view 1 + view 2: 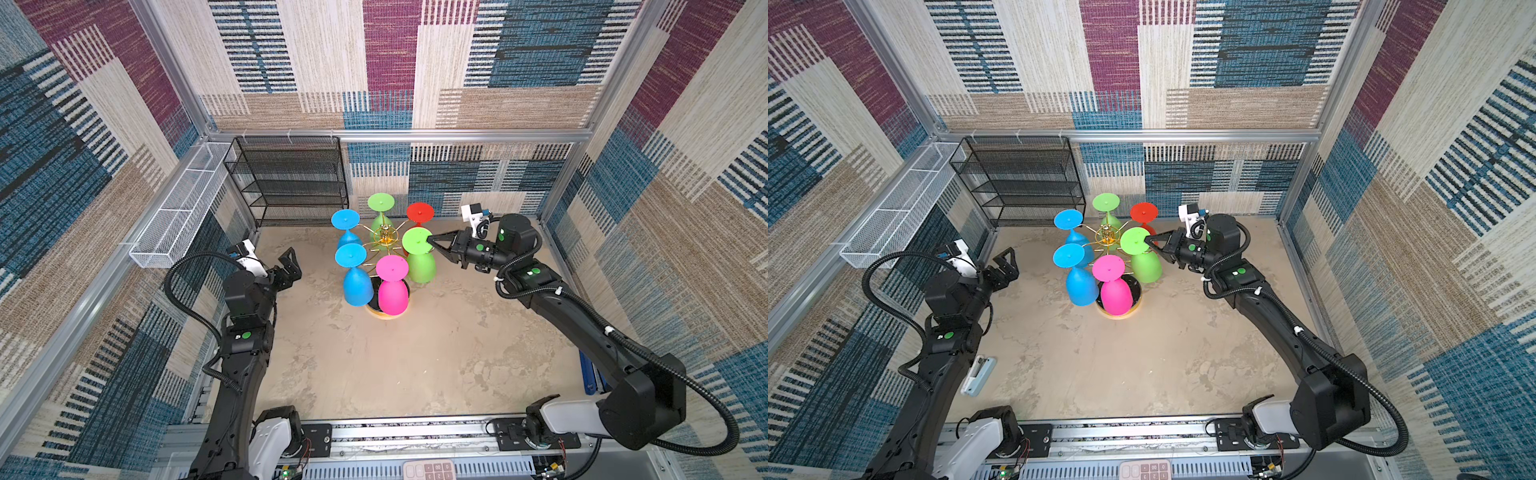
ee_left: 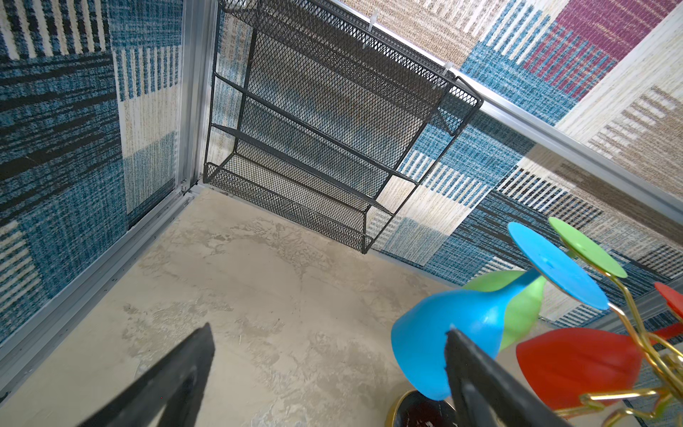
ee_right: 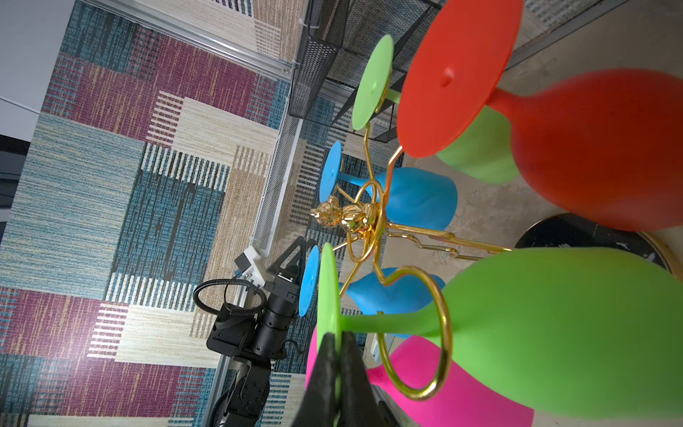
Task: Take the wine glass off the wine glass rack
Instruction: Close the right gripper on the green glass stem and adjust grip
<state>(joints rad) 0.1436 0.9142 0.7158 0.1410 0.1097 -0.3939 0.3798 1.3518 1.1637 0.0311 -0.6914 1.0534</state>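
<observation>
My R hand (image 1: 430,240) clamps the green wine glass (image 1: 420,262) at its foot rim, stem vertical in the wine glass rack (image 1: 385,237) ring; L hand (image 1: 292,262) open, farther off.

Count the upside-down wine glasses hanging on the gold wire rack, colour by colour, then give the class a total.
Blue wine glasses: 2
Green wine glasses: 2
Red wine glass: 1
Pink wine glass: 1
Total: 6
</observation>
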